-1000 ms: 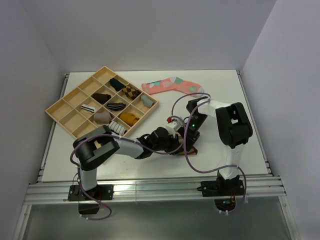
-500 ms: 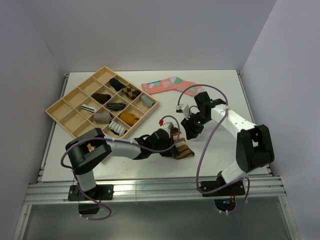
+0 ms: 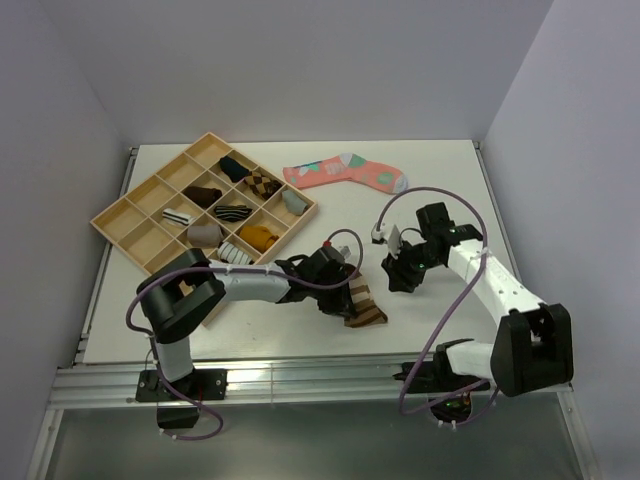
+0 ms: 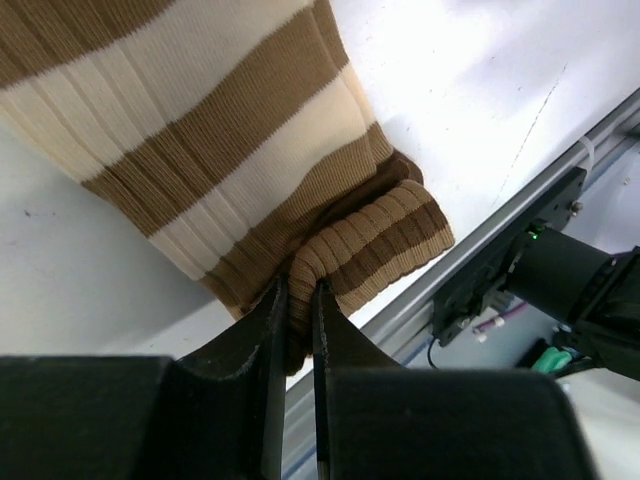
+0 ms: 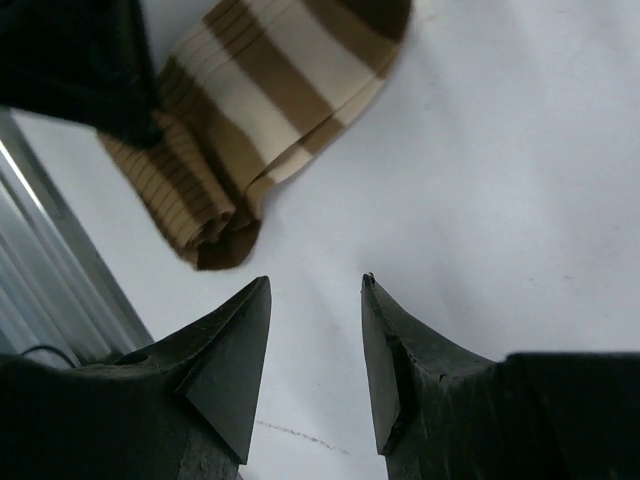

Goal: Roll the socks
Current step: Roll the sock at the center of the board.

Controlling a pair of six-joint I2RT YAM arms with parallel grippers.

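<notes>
Lower centre of the top view, on the white table (image 3: 450, 180): the brown sock (image 3: 364, 307) with tan bands lies bunched just right of the left gripper (image 3: 340, 290). In the left wrist view that gripper is clamped on a folded hem of the sock, jaws almost touching with ribbed cloth pinched between them; the rest of the sock spreads flat toward the top of that frame. The right gripper (image 3: 397, 272) hangs near the sock on its right, not touching, jaws apart and nothing between them; its wrist view shows bare table under the jaws and the sock off to the upper left. No white black-striped sock shows loose on the table. Judged step: the roll is at its start, one end folded over and held. The next move probably calls for the right gripper to pin the free end while the left turns the fold onward, keeping the layers tight. Upper left of the top view sits a wooden tray (image 3: 150, 178) of square compartments. Several hold rolled socks: a dark one (image 3: 233, 167), an argyle one (image 3: 263, 183), a mustard one (image 3: 258, 236), two black-and-white striped; the cells on its left side look empty. A coral-pink sock (image 3: 345, 172) lies flat at upper centre, apart from everything.
</notes>
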